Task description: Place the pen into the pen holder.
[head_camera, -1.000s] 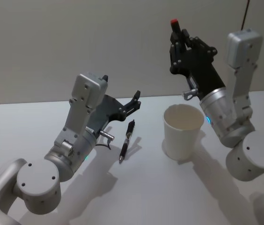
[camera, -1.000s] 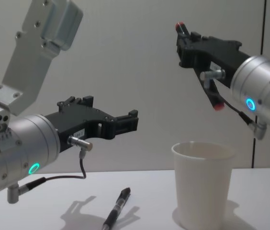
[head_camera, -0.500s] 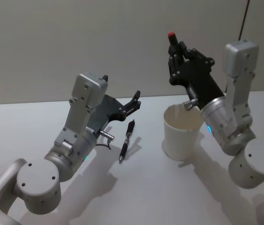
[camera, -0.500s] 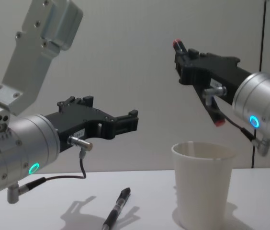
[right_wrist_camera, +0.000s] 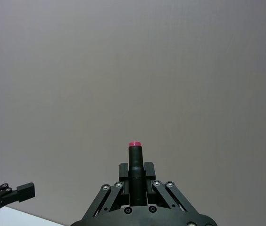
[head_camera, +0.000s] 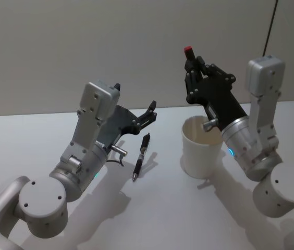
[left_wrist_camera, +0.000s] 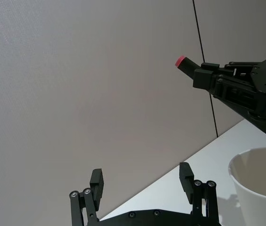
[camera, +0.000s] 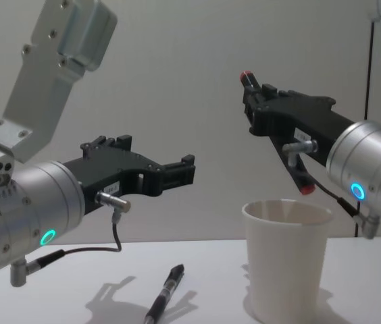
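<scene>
Right hand [head_camera: 194, 66] is clamped on the red-tipped pen [head_camera: 190, 55], which sits tilted with its lower end just above the white pen holder [head_camera: 201, 148]. Left hand [head_camera: 152, 111] hangs open over a second black pen [head_camera: 141, 155] lying on the counter [head_camera: 178, 208] beside the holder.

White pen holder [head_camera: 201, 151]; black, red-tipped pen [right_wrist_camera: 134, 162].
</scene>
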`<state>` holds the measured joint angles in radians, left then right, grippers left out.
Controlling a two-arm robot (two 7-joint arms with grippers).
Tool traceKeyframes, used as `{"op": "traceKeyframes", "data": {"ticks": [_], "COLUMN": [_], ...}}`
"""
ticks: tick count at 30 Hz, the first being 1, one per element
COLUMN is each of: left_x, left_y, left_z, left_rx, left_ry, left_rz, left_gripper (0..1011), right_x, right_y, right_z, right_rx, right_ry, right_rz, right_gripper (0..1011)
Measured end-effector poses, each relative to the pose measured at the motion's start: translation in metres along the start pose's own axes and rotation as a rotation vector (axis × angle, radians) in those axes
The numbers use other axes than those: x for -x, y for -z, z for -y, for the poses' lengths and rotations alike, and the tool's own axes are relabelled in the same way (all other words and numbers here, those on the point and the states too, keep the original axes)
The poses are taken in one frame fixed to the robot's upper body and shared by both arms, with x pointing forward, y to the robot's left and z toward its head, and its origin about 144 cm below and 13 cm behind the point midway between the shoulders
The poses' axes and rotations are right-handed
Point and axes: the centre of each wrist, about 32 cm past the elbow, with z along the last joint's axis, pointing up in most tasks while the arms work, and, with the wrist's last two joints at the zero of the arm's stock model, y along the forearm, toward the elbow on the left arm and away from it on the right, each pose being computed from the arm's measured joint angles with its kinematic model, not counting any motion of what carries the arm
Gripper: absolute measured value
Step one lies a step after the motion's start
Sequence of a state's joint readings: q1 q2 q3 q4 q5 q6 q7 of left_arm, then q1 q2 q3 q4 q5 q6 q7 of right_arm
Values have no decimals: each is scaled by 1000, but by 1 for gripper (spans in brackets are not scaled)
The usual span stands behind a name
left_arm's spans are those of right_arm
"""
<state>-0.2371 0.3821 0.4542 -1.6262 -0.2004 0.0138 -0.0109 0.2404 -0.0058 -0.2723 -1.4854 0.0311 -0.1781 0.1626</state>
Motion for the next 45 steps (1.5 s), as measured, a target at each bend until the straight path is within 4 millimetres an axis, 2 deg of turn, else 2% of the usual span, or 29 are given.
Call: {"op": "traceKeyframes", "data": {"ticks": [45], "left_x": [0], "left_y": [0], "left_z": [0], "left_rx": [0], "left_ry": [0], "left_rz": [0], "left_gripper": [1001], "right_x": [6], "right_y": [23], "right_z": [14], "right_rx": [36], "right_ry": [-7], "right_rz": [-16], "right_gripper": [184]}}
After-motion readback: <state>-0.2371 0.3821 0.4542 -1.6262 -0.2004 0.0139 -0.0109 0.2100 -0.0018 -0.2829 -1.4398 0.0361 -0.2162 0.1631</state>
